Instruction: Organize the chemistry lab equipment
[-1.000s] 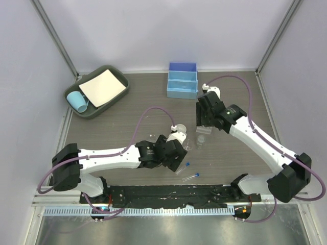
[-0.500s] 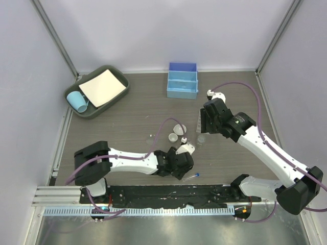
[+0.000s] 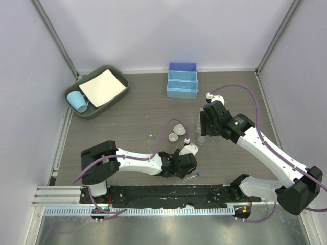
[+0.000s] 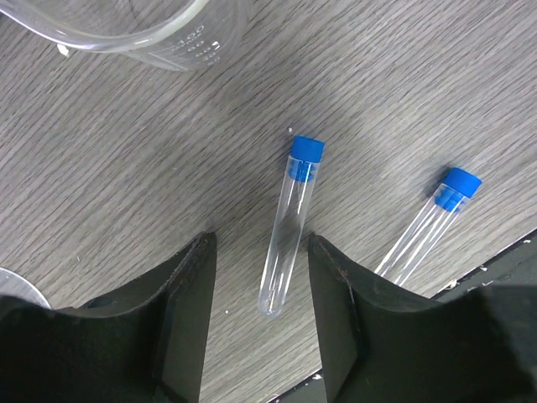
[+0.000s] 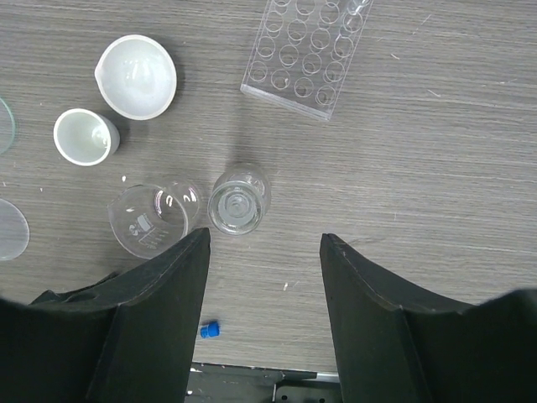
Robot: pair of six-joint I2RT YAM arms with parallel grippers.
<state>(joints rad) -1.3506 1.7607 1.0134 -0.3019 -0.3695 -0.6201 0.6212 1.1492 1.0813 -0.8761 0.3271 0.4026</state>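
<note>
The worktop (image 3: 127,122) carries the lab pieces bunched between the two arms; the right arm (image 3: 260,145) hangs over the far part of the bunch with its jaws apart and holding nothing. The left arm (image 3: 138,162) reaches low along the near edge, its jaws also spread and empty.

Below the right wrist lies the clear rack (image 5: 306,50), flat, with its holes upward; to its left sit the larger white dish (image 5: 136,75) and the smaller white dish (image 5: 86,136), close together but apart. Nearer the jaws are the beaker (image 5: 155,220), which stands upright, and the flask (image 5: 239,200), mouth up and just beside it.

The smallest pieces matter most for the next move. One blue-capped tube (image 4: 289,222) lies flat between the left jaws, touching neither. Its long axis runs nearly parallel to the jaw faces, cap pointing away from the wrist, so closing would pinch it across its width. It sits closer to the right-hand jaw, so a slight sideways shift looks wise. The second tube (image 4: 428,222) lies outside that jaw, near the worktop's edge; the left arm is plainly the nearer to both.
</note>
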